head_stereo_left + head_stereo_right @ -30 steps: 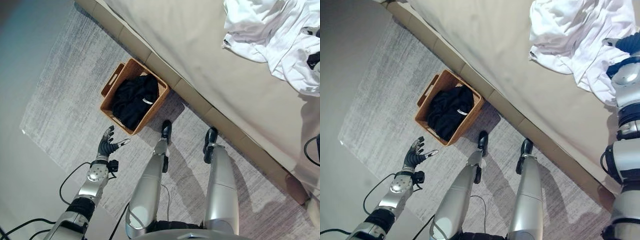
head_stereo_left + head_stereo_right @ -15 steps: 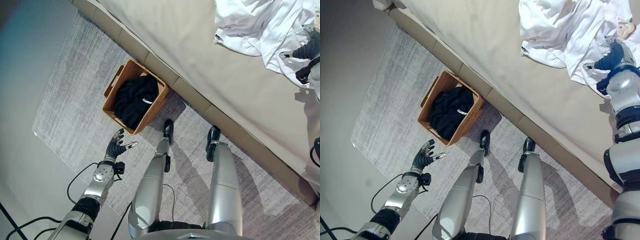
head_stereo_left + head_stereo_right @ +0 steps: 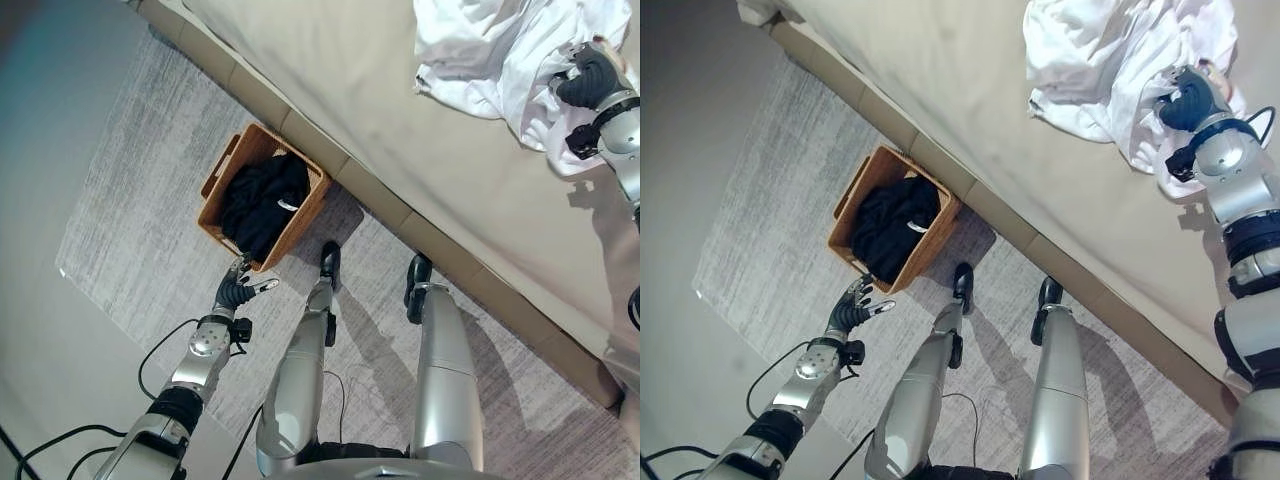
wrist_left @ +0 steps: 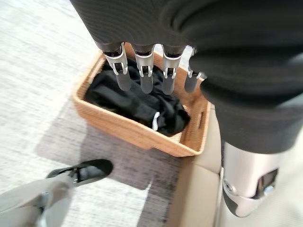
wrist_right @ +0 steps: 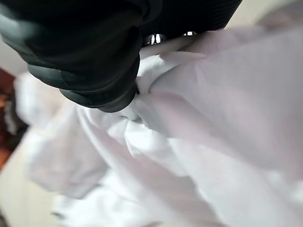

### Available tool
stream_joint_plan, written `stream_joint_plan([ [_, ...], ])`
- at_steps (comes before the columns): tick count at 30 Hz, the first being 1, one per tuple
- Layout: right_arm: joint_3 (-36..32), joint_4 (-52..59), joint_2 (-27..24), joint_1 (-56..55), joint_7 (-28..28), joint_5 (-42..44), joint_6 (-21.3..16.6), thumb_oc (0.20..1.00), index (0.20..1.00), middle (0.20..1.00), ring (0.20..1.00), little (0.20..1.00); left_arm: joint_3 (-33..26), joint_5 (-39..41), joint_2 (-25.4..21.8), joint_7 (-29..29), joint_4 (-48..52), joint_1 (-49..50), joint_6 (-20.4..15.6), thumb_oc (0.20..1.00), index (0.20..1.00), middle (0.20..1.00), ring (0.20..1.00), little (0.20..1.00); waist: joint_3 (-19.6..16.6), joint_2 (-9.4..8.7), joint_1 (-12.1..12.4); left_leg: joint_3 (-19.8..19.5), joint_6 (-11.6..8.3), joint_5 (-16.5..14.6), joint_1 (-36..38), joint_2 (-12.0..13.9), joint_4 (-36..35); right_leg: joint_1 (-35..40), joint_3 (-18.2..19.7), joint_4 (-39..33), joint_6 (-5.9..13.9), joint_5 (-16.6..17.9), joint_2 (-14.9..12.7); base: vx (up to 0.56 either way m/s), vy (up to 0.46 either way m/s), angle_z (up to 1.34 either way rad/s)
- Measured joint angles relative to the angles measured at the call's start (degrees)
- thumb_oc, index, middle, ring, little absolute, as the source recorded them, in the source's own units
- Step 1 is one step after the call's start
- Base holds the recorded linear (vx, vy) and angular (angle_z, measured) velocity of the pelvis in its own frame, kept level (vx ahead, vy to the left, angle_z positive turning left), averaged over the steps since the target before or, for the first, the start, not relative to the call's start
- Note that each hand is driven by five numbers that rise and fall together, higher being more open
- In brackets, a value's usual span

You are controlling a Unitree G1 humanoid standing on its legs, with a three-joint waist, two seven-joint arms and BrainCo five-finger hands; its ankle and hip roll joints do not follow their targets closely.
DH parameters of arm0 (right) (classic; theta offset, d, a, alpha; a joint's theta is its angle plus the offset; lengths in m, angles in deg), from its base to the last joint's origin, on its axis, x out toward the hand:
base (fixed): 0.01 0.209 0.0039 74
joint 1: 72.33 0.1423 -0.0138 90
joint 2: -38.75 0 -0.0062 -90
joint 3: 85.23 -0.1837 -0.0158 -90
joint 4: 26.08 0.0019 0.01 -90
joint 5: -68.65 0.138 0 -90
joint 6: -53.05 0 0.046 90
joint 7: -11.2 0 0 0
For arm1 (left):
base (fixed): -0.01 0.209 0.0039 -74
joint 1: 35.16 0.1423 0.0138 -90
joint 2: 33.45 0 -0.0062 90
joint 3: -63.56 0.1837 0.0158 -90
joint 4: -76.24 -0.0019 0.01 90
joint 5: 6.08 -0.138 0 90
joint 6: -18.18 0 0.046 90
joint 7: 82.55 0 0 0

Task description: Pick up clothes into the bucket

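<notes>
a home bedroom; beige bed (image 3: pixel 420 150), grey rug (image 3: pixel 130 230), wicker basket (image 3: pixel 222 170)

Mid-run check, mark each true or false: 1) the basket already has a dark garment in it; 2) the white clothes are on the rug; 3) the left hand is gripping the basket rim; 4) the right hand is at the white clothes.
1) True: a black garment lies in the wicker basket.
2) False: the white clothes lie on the beige bed, not on the grey rug.
3) False: the left hand hovers open beside the basket, holding nothing.
4) True: the right hand is on the white clothes; its fingers are buried in cloth.
</notes>
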Motion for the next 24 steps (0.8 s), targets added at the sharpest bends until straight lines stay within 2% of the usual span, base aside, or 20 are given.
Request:
stream_joint_plan([
  [4, -2.6, 3.0, -2.4, -2.5, -1.1, 0.4, -0.1, 0.2, 0.2, 0.2, 0.2, 0.2, -0.6, 0.0, -0.5, 0.0, 0.7, -0.3, -0.1, 1.0, 1.0, 1.0, 1.0, 1.0, -0.1, -0.1, -0.2, 0.0, -0.18, -0.1, 2.7, -0.1, -0.3, 3.8, -0.1, -2.0, 0.86, 0.3, -0.1, 0.02, 0.07, 0.03],
  [5, -6.8, 4.0, -3.1, -5.2, -1.6, 0.4, -0.3, 0.2, 0.2, 0.2, 0.2, 0.2, -1.5, 0.0, -0.5, -0.3, 1.5, 0.0, 0.0, 1.0, 1.0, 1.0, 1.0, 1.0, 0.0, -0.1, 0.0, -0.1, -0.02, -0.2, 4.6, 0.0, -0.9, 6.1, -0.5, -3.2, 1.49, 0.4, -0.1, 0.02, 0.043, 0.07],
  [8, -8.8, 5.1, -4.8, -7.5, -3.0, 0.4, -0.3, 0.2, 0.2, 0.2, 0.2, 0.2, -2.6, 0.0, -1.7, -0.3, 2.9, 0.7, -0.2, 1.0, 1.0, 1.0, 1.0, 1.0, -0.7, -0.07, -0.2, -0.2, -0.07, -0.5, 7.3, -0.1, -1.1, 9.8, -0.6, -5.3, 1.88, 0.5, -0.2, 0.06, 0.096, 0.01],
  [12, -13.9, 5.8, -4.9, -8.6, -6.6, 0.3, -0.3, 0.2, 0.2, 0.2, 0.2, 0.2, -4.1, 0.0, -2.8, -0.3, 3.4, 0.9, -0.1, 1.0, 1.0, 1.0, 1.0, 1.0, -1.6, -0.26, -1.6, 0.0, 0.58, -1.0, 11.9, -0.4, -1.8, 15.9, -0.6, -8.9, 3.11, 1.8, 0.1, 0.1, 0.09, -0.05],
  [16, -18.5, 6.1, -4.5, -10.7, -9.9, 0.3, -0.2, 0.2, 0.2, 0.2, 0.2, 0.2, -5.5, 0.1, -3.1, -0.3, 4.2, 2.6, -0.2, 1.0, 1.0, 1.0, 1.0, 1.0, -5.0, -0.5, -1.8, 0.9, 1.46, -1.8, 16.4, 0.4, -3.8, 21.4, 0.0, -14.6, 4.09, 3.9, 1.2, 0.13, 0.067, -0.2],
  [17, -19.4, 6.1, -4.3, -12.2, -10.7, 0.2, -0.2, 0.2, 0.2, 0.2, 0.2, 0.2, -5.6, 0.1, -3.0, -0.3, 4.7, 2.7, -0.2, 1.0, 1.0, 1.0, 1.0, 1.0, -6.8, -0.91, -2.0, 1.3, 2.0, -2.2, 17.9, 0.7, -4.3, 23.5, 0.1, -16.8, 4.61, 4.3, 1.4, 0.06, 0.048, -0.15],
  [21, -19.5, 7.0, -2.9, -13.2, -12.3, -0.5, -0.2, 0.2, 0.2, 0.2, 0.2, 0.2, -6.3, 0.0, -3.2, -0.3, 5.0, 3.6, -0.2, 1.0, 1.0, 1.0, 1.0, 1.0, -10.2, -1.75, -3.4, 2.3, 2.45, -2.6, 21.2, 1.0, -5.8, 27.9, 0.4, -22.0, 5.06, 6.8, 2.1, 0.12, 0.063, -0.19],
  [24, -19.4, 6.9, -1.4, -13.1, -12.8, -1.0, -0.2, 0.2, 0.2, 0.2, 0.2, 0.2, -6.7, -0.1, -3.0, -0.4, 5.0, 5.1, -0.1, 1.0, 1.0, 1.0, 1.0, 1.0, -12.7, -2.44, -3.2, 4.2, 2.83, -2.8, 26.2, 1.5, -8.0, 33.7, 1.6, -27.6, 5.9, 8.7, 2.9, 0.09, 0.051, -0.33],
])
